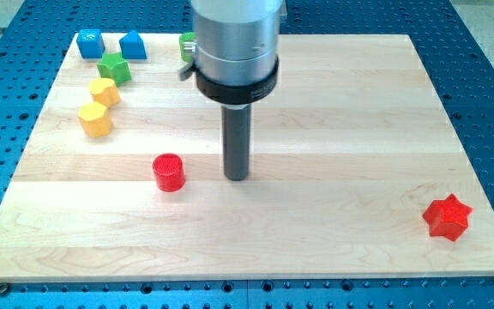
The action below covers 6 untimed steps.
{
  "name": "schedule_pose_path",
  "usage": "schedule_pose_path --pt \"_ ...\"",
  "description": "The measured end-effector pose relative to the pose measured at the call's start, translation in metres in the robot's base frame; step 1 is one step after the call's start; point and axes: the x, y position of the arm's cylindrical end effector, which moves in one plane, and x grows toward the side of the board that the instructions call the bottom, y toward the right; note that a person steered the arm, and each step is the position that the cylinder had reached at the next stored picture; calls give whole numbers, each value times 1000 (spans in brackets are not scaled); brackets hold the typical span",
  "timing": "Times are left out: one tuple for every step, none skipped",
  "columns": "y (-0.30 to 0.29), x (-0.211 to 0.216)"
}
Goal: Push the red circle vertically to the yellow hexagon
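Observation:
The red circle [169, 172] lies on the wooden board, left of centre and toward the view's bottom. The yellow hexagon [95, 119] sits at the view's upper left, with a second yellow block [104, 91] just above it. My tip [237, 177] stands on the board right of the red circle, a short gap apart, not touching it. The rod hangs from a large silver and black cylinder.
A green star [114, 68], a blue block [90, 43] and another blue block [132, 45] sit at the upper left. A green block [187, 46] is partly hidden behind the arm. A red star [447, 216] lies at the lower right.

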Motion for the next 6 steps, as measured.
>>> schedule_pose_path --pt "-44 1" --pt "-30 30" --pt "-75 32" --pt "-155 20" --pt "-172 9" --pt "-104 11"
